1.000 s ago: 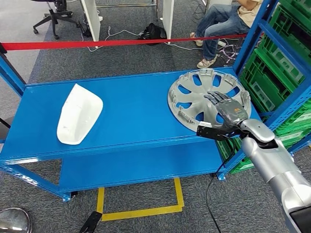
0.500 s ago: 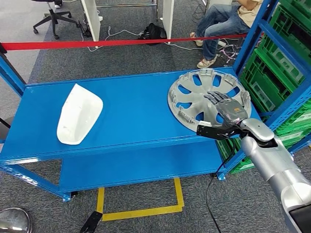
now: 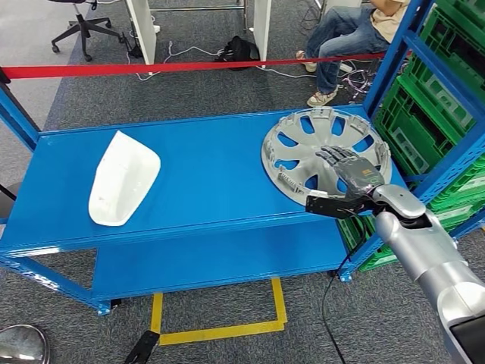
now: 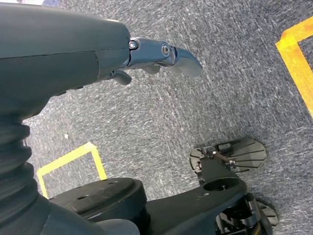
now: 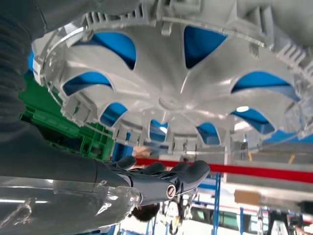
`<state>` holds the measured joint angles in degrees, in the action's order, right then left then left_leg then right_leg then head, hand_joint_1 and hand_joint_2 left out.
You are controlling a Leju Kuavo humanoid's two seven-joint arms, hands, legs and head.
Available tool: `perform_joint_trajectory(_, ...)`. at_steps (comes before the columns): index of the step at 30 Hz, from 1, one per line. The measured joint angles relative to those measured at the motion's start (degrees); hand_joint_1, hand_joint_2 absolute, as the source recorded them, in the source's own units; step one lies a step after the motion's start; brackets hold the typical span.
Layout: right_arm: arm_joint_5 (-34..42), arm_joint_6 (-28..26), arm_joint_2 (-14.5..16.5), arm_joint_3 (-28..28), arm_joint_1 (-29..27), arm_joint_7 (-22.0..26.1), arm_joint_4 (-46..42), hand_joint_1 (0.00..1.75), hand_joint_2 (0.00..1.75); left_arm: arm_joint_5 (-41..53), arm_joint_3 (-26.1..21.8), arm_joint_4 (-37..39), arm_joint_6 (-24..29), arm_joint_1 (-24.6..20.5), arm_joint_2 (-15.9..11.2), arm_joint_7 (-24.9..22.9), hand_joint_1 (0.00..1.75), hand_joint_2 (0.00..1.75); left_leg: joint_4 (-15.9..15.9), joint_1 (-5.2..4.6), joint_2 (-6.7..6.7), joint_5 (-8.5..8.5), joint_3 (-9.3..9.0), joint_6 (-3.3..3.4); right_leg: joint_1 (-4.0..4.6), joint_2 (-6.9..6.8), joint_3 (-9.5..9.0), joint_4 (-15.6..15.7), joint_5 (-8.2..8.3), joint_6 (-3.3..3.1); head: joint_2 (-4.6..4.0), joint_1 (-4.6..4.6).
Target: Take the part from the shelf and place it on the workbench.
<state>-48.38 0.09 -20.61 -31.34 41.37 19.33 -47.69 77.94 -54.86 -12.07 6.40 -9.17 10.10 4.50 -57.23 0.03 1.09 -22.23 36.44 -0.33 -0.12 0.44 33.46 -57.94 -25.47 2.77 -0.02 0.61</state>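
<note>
A silver wheel cover [image 3: 308, 148] lies inner side up at the right end of the blue shelf top [image 3: 217, 174]. My right hand [image 3: 352, 178] is over its near right part, fingers spread across the spokes and the black wrist camera mount over the near rim. Nothing is clasped. The right wrist view has the wheel cover [image 5: 173, 73] close, with my dark fingers [image 5: 166, 178] stretched past it. A white moulded part [image 3: 123, 178] rests on the left of the shelf top. My left hand [image 4: 110, 54] hangs over the carpet, holding nothing.
Green crates [image 3: 434, 83] fill a blue rack right beside the wheel cover. A red barrier tape [image 3: 171, 67] runs behind the shelf, with a seated person [image 3: 348, 30] and an office chair [image 3: 86, 23] beyond. Yellow tape [image 3: 229, 330] marks the floor in front.
My right hand's fingertips have drawn back slightly toward the near rim of the wheel cover. The wheel cover and the white part have not moved.
</note>
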Motion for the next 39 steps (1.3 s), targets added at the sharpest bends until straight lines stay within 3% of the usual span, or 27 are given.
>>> perform_joint_trajectory(16, 2.7, 7.1, -0.6, -4.6, 3.7, 0.1, 2.5, 0.0, 1.75, -0.2, -0.1, 0.0, 0.1, 0.2, 0.0, 0.0, 0.0, 1.75, 0.0, 0.0, -0.01, 0.0, 0.0, 0.0, 0.0, 0.01, 0.02, 0.0, 0.0, 0.0, 0.0, 0.0)
perform_joint_trajectory(32, 2.9, 7.9, -0.8, -6.9, 4.9, 0.0, 4.1, 0.0, 1.75, -0.4, -0.1, 0.0, 0.2, 0.2, 0.0, 0.0, 0.0, 1.75, 0.0, 0.0, -0.01, 0.0, 0.0, 0.0, 0.0, 0.01, 0.02, 0.0, 0.0, 0.0, 0.0, -0.01)
perform_joint_trajectory(39, 3.9, 11.4, -0.8, -8.5, 6.7, -0.3, 5.3, 0.0, 1.75, -0.4, -0.1, 0.0, 0.2, 0.2, 0.0, 0.0, 0.0, 1.75, 0.0, 0.0, -0.01, 0.0, 0.0, 0.0, 0.0, 0.01, 0.02, 0.0, 0.0, 0.0, 0.0, 0.0)
